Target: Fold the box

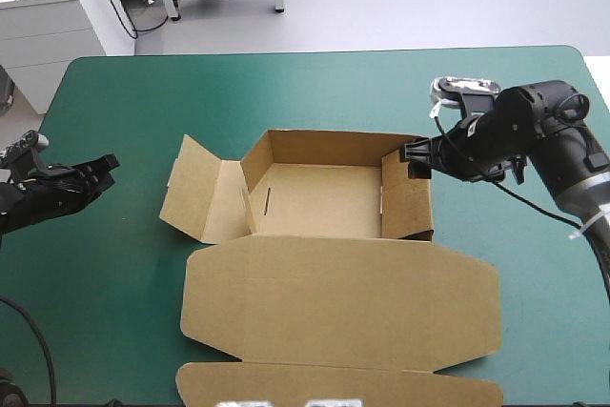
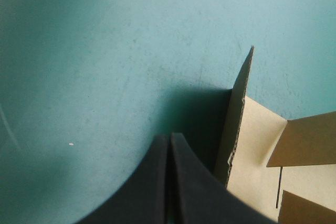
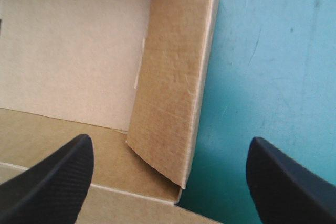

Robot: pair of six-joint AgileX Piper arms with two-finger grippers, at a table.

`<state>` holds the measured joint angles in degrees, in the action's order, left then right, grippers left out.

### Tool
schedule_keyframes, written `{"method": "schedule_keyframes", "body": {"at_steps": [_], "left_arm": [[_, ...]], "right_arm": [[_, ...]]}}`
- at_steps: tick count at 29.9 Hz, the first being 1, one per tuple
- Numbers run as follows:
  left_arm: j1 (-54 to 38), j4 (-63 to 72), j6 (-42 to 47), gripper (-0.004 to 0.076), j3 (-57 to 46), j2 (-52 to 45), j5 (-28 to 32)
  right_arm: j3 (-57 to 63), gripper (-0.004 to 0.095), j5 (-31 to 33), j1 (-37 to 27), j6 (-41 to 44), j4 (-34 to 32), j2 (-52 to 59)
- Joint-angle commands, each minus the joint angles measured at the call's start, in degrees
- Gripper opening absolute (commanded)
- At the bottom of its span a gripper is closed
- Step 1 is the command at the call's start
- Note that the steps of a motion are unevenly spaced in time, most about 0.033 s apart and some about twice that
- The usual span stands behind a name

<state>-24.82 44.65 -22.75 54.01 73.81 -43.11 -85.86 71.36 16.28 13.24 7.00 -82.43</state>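
Toward the table's [image 1: 286,92] centre: the box [image 1: 324,202] is laid open, its lid [image 1: 338,302] flat toward the near edge.
Right wall [image 1: 408,199]: raised and tucked inward, the open gripper still moving over it.
Right gripper [image 1: 412,154]: spread wide, the wall's far end framed between the fingers [image 3: 58,177]; nothing is pinched, and contact cannot be told.
Left flap [image 1: 195,199]: splayed outward, not yet raised.
Left gripper [image 1: 105,164]: pressed together, empty, placed near the left edge, probably to be pushed against that flap.
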Motion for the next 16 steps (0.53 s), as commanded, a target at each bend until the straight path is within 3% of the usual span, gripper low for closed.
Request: {"method": "schedule_keyframes", "body": {"at_steps": [1,16], "left_arm": [[0.24,3.32,0.28,-0.0008,1.43,-1.55,0.68],[0.24,4.51,-0.12,-0.0008,1.43,-1.55,0.63]], "right_arm": [[2.55,0.0739,-4.36,-0.05,0.48,0.07,2.2],[3.59,0.0738,-8.63,-0.05,3.66,0.0,-10.77]]}}
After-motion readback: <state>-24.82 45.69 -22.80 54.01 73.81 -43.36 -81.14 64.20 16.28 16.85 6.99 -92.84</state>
